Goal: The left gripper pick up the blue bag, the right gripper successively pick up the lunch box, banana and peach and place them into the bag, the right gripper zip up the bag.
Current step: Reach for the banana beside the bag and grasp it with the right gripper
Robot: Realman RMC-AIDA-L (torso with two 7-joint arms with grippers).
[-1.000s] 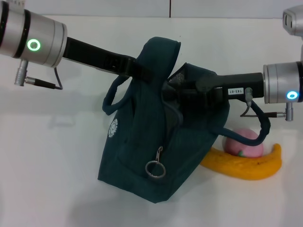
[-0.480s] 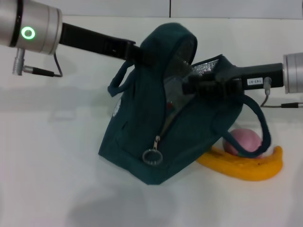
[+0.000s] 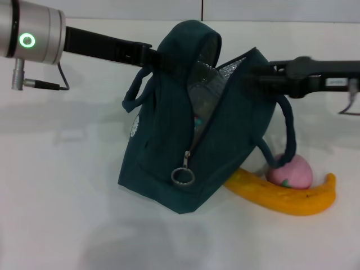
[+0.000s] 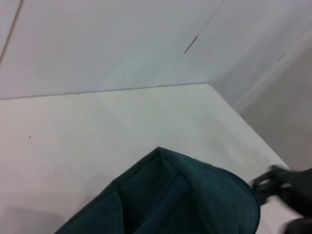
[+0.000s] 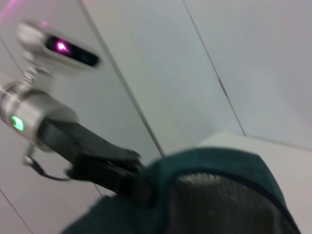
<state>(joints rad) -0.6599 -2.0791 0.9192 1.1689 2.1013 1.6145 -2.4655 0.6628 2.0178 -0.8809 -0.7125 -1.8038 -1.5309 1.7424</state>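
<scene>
So the left gripper (image 3: pixel 151 56) is pinching the top flap of the blue bag (image 3: pixel 169 152), holding that side up off the white table (image 3: pixel 62 202). The bag's bottom rests on the table, tilted, with its mouth gaping toward the right arm.

The right gripper (image 3: pixel 256 76) sits right at the far edge of the bag's mouth, against the outer fabric. Its fingers are partly open, and I can't say it's carrying anything.

There's something pale and greenish down inside the opening, probably the lunch box (image 3: pixel 196 121), but it's mostly hidden. The banana (image 3: pixel 281 197) and the peach (image 3: pixel 289 171) are both out on the table just beside the bag, peach touching the banana's curve and a bag strap draped over it.

My read: lunch box step looks done, banana is up next. The right arm needs to clear the bag mouth and strap, drop down beside the bag and grab the banana mid-body without rolling the peach away. The zipper pull ring (image 3: pixel 183 175) hangs at the front for later.
</scene>
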